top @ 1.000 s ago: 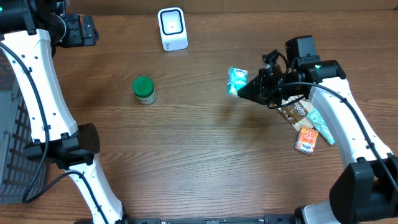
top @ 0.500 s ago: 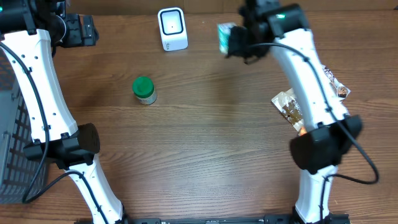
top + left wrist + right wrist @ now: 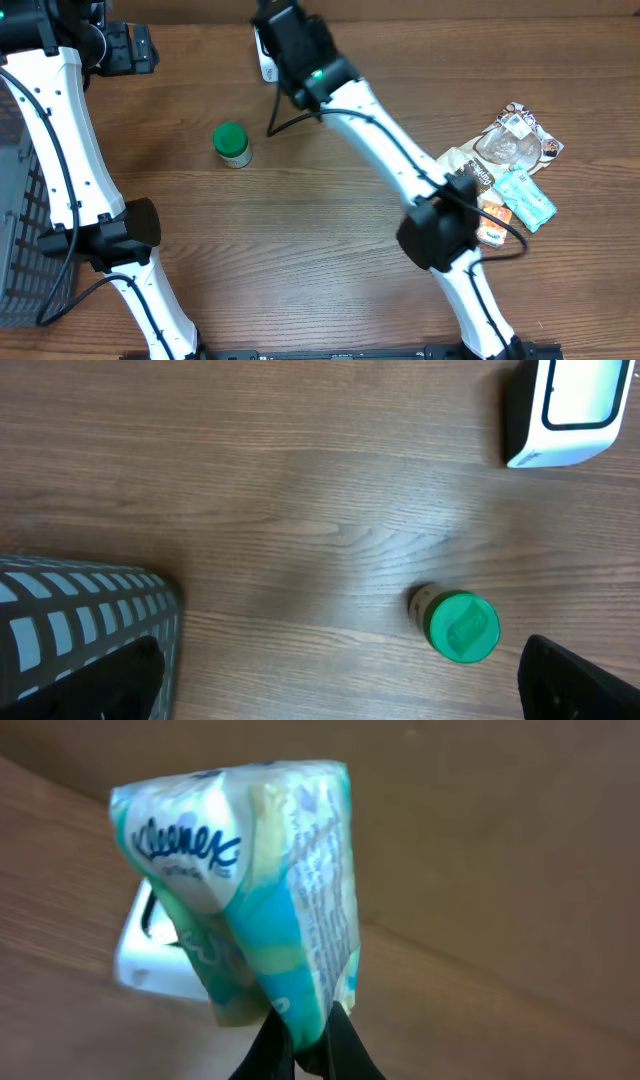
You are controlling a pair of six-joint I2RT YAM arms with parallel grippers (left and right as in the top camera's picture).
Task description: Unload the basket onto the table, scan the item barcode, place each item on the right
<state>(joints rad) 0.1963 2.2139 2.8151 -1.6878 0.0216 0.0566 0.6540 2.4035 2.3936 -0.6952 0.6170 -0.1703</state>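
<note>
Pinching the pack (image 3: 250, 880) of Kleenex tissues by its bottom edge, the right gripper (image 3: 305, 1058) is clenched tight on it. The pack stands upright above the fingers, its printed name facing the wrist camera. Behind it, at 8 o'clock in that view, shows the white scanner (image 3: 150, 955), near the pack; whether they touch I cannot tell. Seen from overhead, the right arm (image 3: 390, 150) stretches to 12 o'clock on the table (image 3: 300, 260), and its wrist covers the pack and most of the scanner. A green-lidded jar (image 3: 232, 145) stands at 10 o'clock from the table's middle, well apart from the scanner. A heap of packets (image 3: 505, 170) lies at 3 o'clock. The left gripper (image 3: 340, 685) hangs spread wide, grasping nothing, above bare wood, with a basket (image 3: 80, 620) at 8 o'clock in its view.
</note>
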